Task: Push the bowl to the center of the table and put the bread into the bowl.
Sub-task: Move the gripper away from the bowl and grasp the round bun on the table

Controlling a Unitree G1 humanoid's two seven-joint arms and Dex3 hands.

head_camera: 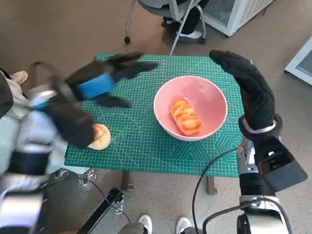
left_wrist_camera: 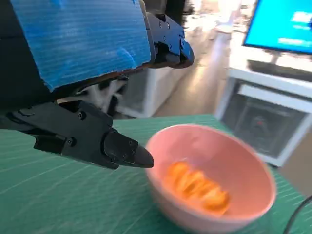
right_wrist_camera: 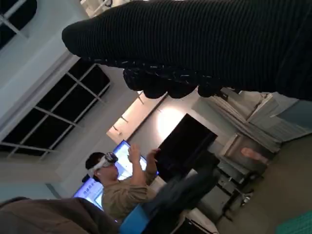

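While the left hand (head_camera: 105, 80) hovers over the green worktop (head_camera: 141, 141) with fingers (left_wrist_camera: 122, 148) spread and empty, a second bread roll (head_camera: 100, 137) lies near its forearm. Rightward, the bread (head_camera: 185, 117) sits inside the pink bowl (head_camera: 168, 95). Beside the bowl, the right hand (head_camera: 248, 85) is raised, fingers extended, grasping nothing

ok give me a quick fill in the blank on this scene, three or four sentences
1. The orange bread lies inside the ____ bowl.
2. The bowl stands on a ____ cutting mat that covers the table.
3. The left hand has ____ tape over its back and holds nothing.
4. A second, paler piece of bread lies on the mat near the robot's ____ forearm.

Missing words: pink; green; blue; left
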